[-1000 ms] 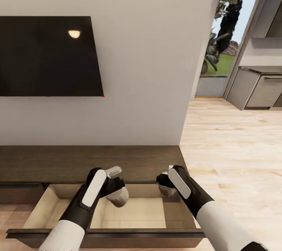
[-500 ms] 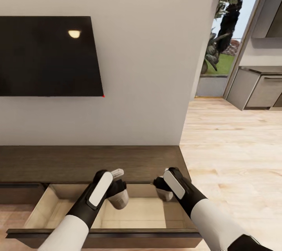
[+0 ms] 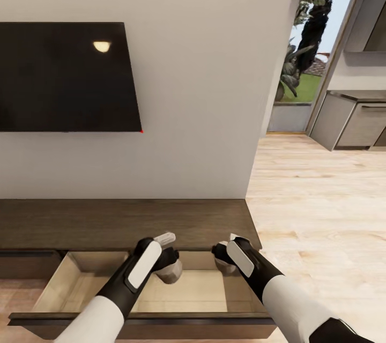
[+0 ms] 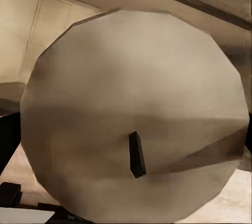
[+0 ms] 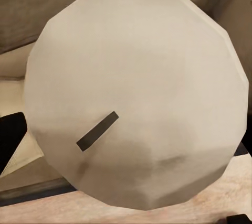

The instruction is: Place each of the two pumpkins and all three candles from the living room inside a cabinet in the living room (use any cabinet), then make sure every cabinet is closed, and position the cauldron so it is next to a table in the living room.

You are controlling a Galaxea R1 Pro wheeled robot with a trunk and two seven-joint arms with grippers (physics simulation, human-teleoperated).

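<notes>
now both arms hang over the pulled-out drawer of the long dark-brown wooden cabinet point(image 3: 123, 222). left gripper point(image 3: 170, 263) has its jaws closed on a stubby beige candle point(image 3: 172, 273), at about eleven o'clock inside the drawer; right gripper point(image 3: 224, 258) clamps a second tan candle point(image 3: 222, 262) at one o'clock.

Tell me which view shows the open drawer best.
Head view: the drawer shows whole, pulled out of the cabinet, both grippers holding candles above it. In the left wrist view a candle blocks all but an inner corner; the right wrist view's candle leaves only edges.
</notes>
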